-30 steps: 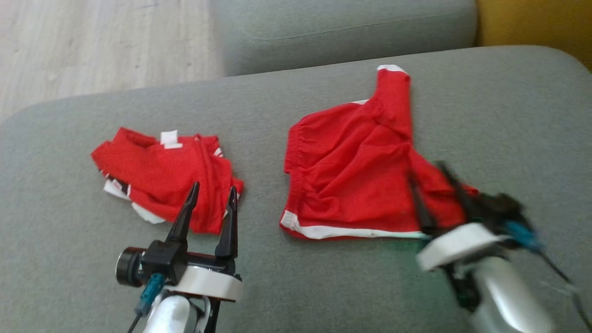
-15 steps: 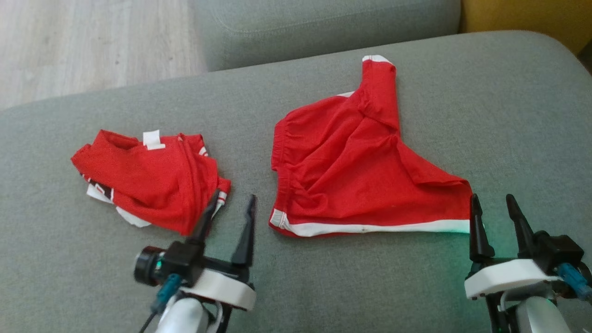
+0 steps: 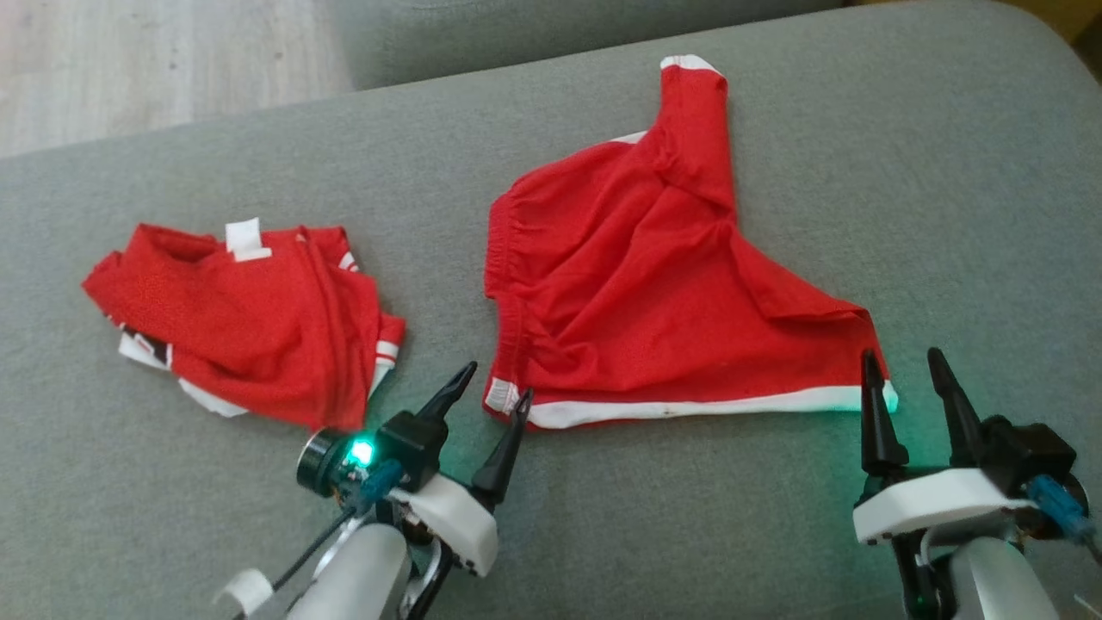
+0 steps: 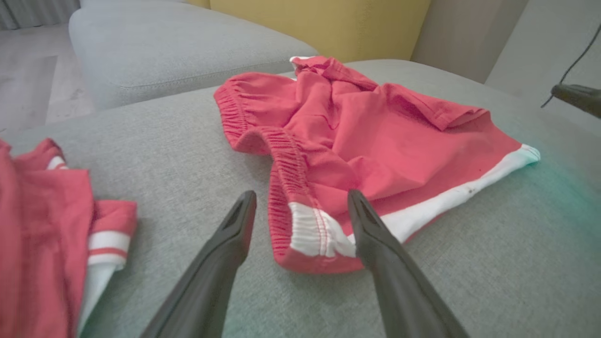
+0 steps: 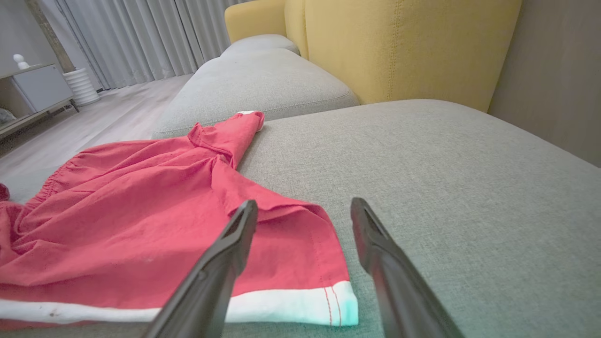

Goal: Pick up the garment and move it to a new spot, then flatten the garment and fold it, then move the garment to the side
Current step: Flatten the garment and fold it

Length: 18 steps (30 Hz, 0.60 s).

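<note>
**Spotter:** Head view first. Where is it?

**Me:** The red shorts [image 3: 637, 284] lie rumpled on the grey cushion [image 3: 947, 172], just ahead of both sets of jaws. My left gripper [image 3: 498, 381] stands spread wide at the near left corner, and my right gripper [image 3: 900, 355] is spread just as wide at the near right corner. Neither holds anything. A second red garment [image 3: 250, 336] sits bunched outside the left jaws, apart from the shorts.

**Spotter:** Left wrist?

**Me:** The end of the elastic waistband [image 4: 281, 164], with its white trim, lies between my left fingers [image 4: 235, 234]. The cloth looks thin, light and limp. I expect it to sag and trail when lifted, so I would pinch that thick stitched corner.

**Spotter:** Right wrist?

**Me:** The white hem [image 5: 328, 300] ends just ahead of the open right jaws, nearer the left finger. The stitching looks doubled there, so it should be a firm hold. Further ahead, one leg is folded over.

**Spotter:** Surface and room?

**Me:** The cushion is woven and looks soft, and I would guess it drags on the cloth a little. Beyond the jaws I see a yellow backrest [image 5: 399, 47], a pale floor [image 5: 122, 112] and curtains [image 5: 141, 37].
</note>
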Tool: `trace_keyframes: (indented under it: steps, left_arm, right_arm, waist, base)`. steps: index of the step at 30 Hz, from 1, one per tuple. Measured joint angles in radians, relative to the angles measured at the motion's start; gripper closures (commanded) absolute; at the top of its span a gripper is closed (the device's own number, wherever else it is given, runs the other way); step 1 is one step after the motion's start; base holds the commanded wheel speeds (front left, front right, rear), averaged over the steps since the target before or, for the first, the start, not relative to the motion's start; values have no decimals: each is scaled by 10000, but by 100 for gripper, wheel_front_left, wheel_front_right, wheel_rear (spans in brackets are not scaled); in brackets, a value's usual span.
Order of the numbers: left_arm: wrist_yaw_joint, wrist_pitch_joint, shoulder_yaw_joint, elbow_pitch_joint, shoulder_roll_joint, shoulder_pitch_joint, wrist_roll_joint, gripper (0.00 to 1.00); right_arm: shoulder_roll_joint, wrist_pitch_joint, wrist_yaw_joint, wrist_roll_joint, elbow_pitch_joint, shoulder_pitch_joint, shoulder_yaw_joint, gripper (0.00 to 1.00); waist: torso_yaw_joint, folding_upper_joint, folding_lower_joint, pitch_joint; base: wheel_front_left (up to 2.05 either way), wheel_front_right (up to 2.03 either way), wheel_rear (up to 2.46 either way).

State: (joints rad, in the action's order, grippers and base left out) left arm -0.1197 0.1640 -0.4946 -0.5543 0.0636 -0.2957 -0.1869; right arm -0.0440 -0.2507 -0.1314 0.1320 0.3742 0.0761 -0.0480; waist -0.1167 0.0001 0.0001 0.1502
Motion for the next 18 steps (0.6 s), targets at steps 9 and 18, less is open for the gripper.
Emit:
trace_keyframes:
  steps: [9,18]
  left_arm:
    - [-50,-144,-525,-510,165,-303,-357,32]
    - [-36,79,-794,-370,255,-302,-614,100]
  right_arm:
    - [0,0,0,0,211,138,-77,0]
    - [0,0,0,-104,754,139,-96,0]
  waist:
    - [-201,0,0,119]
    - [-145,0,-1,-116]
  base:
    - [0,0,0]
    - [0,0,0]
